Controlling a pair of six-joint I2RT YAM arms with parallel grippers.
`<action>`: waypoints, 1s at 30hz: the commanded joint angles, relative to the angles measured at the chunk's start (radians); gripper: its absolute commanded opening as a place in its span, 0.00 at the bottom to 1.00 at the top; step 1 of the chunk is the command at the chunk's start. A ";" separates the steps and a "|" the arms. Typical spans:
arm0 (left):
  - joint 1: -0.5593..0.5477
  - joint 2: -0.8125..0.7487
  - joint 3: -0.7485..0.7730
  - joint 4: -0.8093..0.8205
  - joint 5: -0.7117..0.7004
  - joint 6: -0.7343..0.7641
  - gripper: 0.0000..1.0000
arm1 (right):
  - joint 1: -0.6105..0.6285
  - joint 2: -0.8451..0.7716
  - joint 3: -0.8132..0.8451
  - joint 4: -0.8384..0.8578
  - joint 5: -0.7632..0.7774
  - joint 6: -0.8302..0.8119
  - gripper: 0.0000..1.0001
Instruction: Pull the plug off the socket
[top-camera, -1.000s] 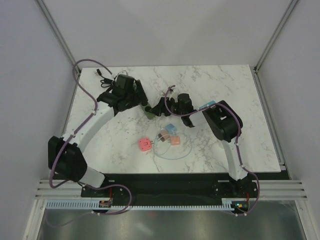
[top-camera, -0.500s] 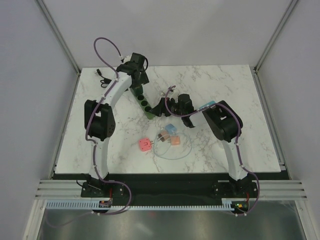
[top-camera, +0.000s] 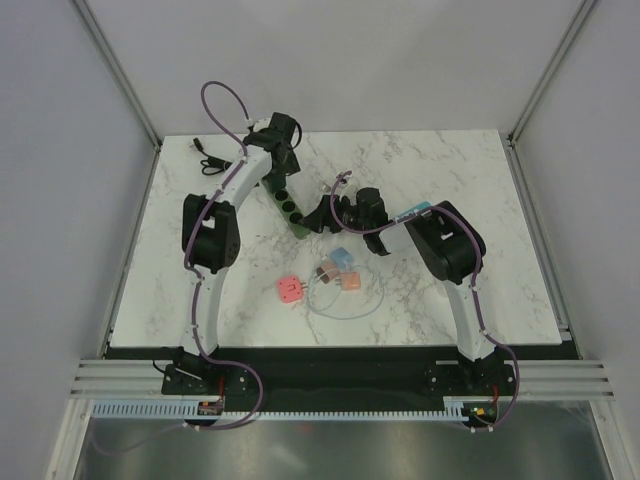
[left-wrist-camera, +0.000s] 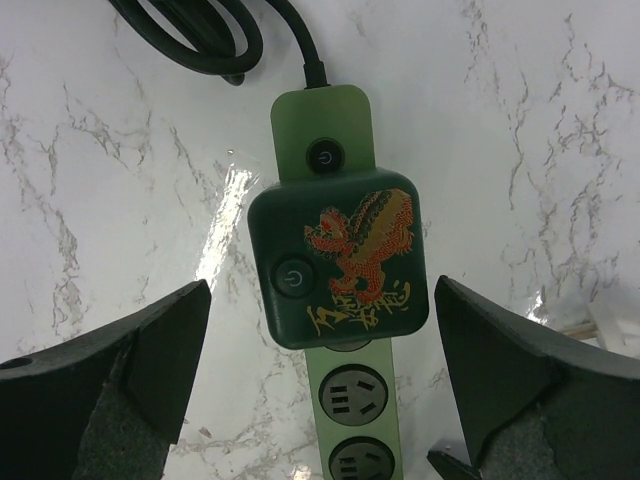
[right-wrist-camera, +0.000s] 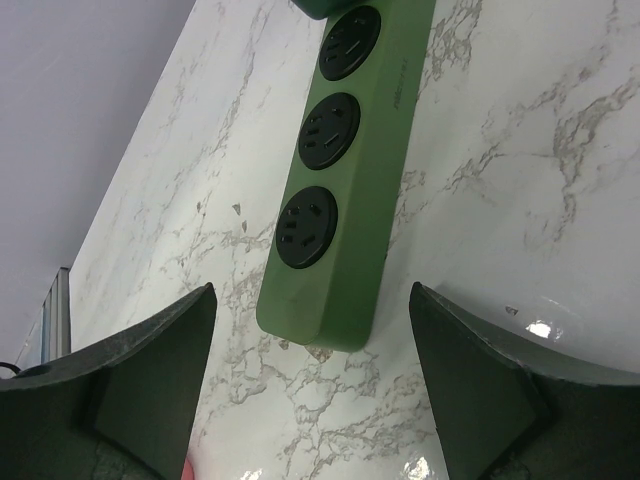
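Note:
A dark green plug (left-wrist-camera: 340, 258) with a red-and-gold dragon print sits in the light green socket strip (left-wrist-camera: 360, 400), just below the strip's power button. My left gripper (left-wrist-camera: 320, 295) is open, with one finger on each side of the plug and not touching it. In the top view the left gripper (top-camera: 275, 160) hangs over the strip's far end and hides the plug. My right gripper (right-wrist-camera: 310, 300) is open around the strip's near end (right-wrist-camera: 320, 290) without touching it. It also shows in the top view (top-camera: 322, 212), next to the strip (top-camera: 290, 208).
The strip's black cord (left-wrist-camera: 190, 30) coils beyond its far end. A pink cube (top-camera: 290, 290) and small blue and orange blocks on a thin looped cable (top-camera: 340, 268) lie nearer the arm bases. A small black cable (top-camera: 205, 158) lies at the table's far left.
My left arm has swung from the strip's middle to its far end and now stands over the plug. The right arm has not moved.

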 joint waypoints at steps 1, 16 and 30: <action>0.002 0.039 0.041 -0.001 -0.010 -0.022 0.99 | -0.002 0.015 -0.001 -0.058 -0.019 0.002 0.87; 0.013 -0.051 -0.063 0.049 0.059 0.102 0.26 | 0.003 0.033 0.030 -0.075 -0.031 0.001 0.89; 0.014 -0.490 -0.486 0.226 0.223 0.161 0.02 | 0.049 0.139 0.209 -0.001 -0.091 0.159 0.91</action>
